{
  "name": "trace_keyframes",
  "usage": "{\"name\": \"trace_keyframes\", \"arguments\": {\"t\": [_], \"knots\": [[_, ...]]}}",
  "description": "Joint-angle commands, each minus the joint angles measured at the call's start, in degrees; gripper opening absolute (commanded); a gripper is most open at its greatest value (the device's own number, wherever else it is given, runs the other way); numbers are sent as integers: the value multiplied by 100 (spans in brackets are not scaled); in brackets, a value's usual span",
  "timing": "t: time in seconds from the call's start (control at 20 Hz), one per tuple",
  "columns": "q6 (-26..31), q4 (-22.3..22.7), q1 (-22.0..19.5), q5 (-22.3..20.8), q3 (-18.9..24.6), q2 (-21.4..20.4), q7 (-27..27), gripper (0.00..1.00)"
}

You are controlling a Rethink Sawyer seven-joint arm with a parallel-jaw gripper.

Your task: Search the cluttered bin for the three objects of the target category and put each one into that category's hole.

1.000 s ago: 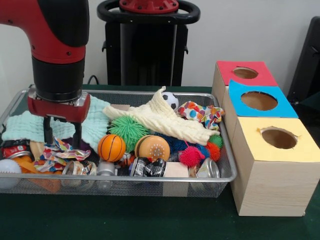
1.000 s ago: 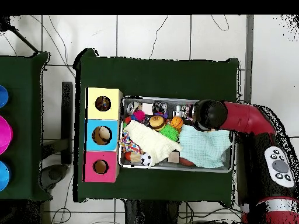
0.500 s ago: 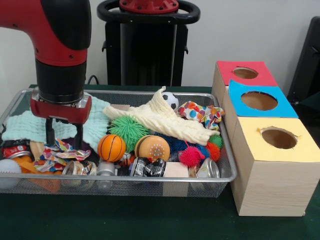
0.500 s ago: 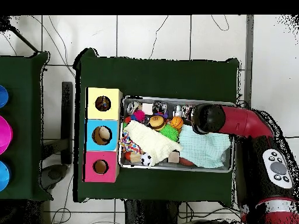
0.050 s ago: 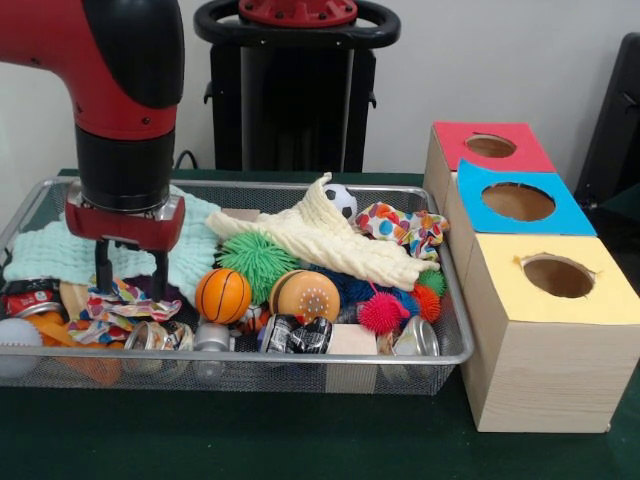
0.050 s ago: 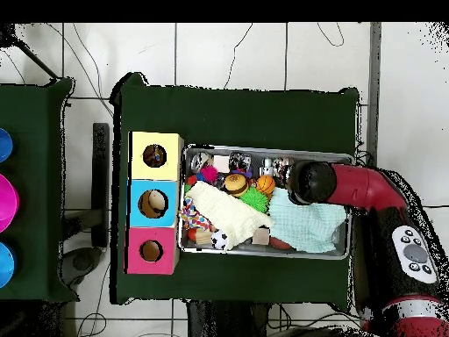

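My gripper [image 5: 131, 285] is open over the left part of the wire bin [image 5: 300, 357], its fingertips [image 5: 103, 283] standing just above a multicoloured patterned cloth [image 5: 118, 301]. A mint cloth [image 5: 195, 250] lies behind it. To its right are a small basketball [image 5: 222, 295], a toy hamburger [image 5: 304, 295] and a green spiky ball [image 5: 257, 258]. In the overhead view the arm's wrist [image 6: 309, 182] hides the fingers. Beside the bin stand three holed boxes: red [image 5: 490, 147], blue [image 5: 518, 200], yellow [image 5: 557, 275].
A cream cloth [image 5: 330, 240] stretches across the bin's middle, with a soccer ball [image 5: 341, 200] and a second patterned cloth [image 5: 400, 225] behind it. Cans [image 5: 30, 297], jars [image 5: 160, 337], a wood block [image 5: 352, 340], a pink spiky ball [image 5: 383, 312] and a white ball [image 5: 15, 335] crowd the front.
The gripper has crept a little to the right in the front view and sunk slightly toward the patterned cloth. It stays open. Nothing in the bin has moved.
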Motion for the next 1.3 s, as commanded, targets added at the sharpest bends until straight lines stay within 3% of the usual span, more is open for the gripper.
{"name": "trace_keyframes", "arguments": {"t": [0.05, 0.5, 0.55, 0.7, 0.85, 1.3], "knots": [[-354, 207, 25, -226, 65, 441, 167, 100], [-449, -231, -10, -237, 185, 861, -66, 100], [-504, -240, -11, -245, 188, 870, -88, 0], [-725, -159, 28, -287, 118, 779, 63, 0], [-360, -150, 22, -134, 139, 695, -42, 0], [-95, 301, -20, -15, 104, 158, -91, 0]]}}
